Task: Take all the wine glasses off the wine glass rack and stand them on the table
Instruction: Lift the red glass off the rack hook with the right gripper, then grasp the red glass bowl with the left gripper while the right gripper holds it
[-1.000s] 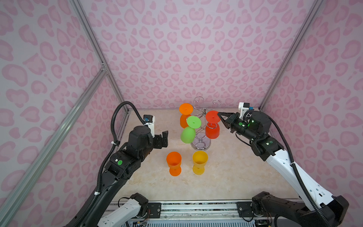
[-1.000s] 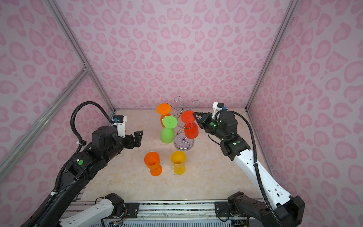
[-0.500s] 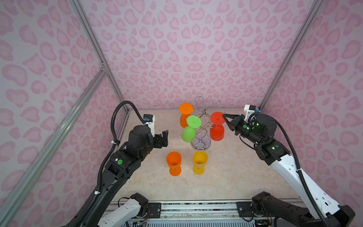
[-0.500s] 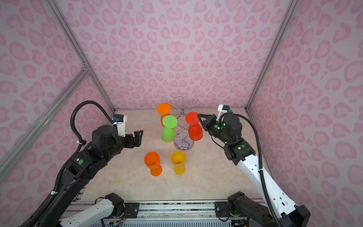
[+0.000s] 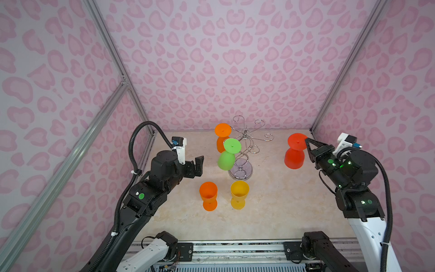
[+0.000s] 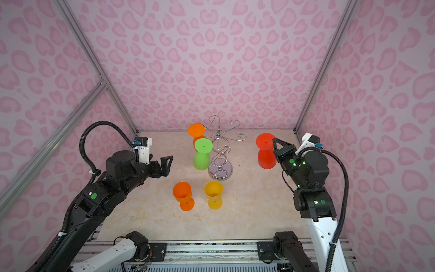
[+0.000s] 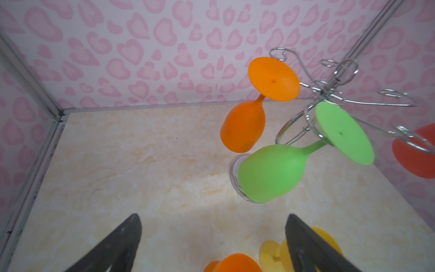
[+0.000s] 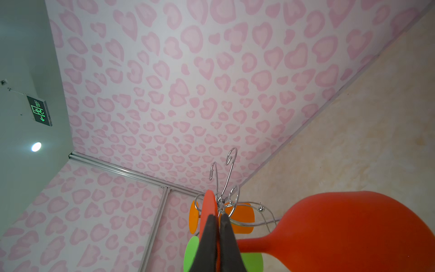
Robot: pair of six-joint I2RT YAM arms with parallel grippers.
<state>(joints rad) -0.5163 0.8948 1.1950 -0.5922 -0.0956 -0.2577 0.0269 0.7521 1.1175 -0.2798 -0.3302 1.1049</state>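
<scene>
The chrome wine glass rack (image 5: 244, 146) (image 6: 220, 146) stands at the back middle. A red wine glass (image 5: 294, 153) (image 6: 266, 153) hangs upside down in the air to the right of the rack, clear of its arms. My right gripper (image 5: 306, 141) (image 8: 217, 216) is shut on the edge of its foot disc. An orange glass (image 5: 222, 135) and a green glass (image 5: 227, 157) hang on the rack's left arms. My left gripper (image 5: 199, 163) (image 7: 213, 219) is open and empty, left of the green glass (image 7: 270, 174).
An orange glass (image 5: 208, 195) and a yellow glass (image 5: 239, 194) stand upright on the marble table in front of the rack's round base (image 5: 242, 170). Pink patterned walls with metal posts close in the back and both sides.
My right gripper has carried the red glass rightward, off the rack's arm and well away from it. The left arm has stayed still and open.
</scene>
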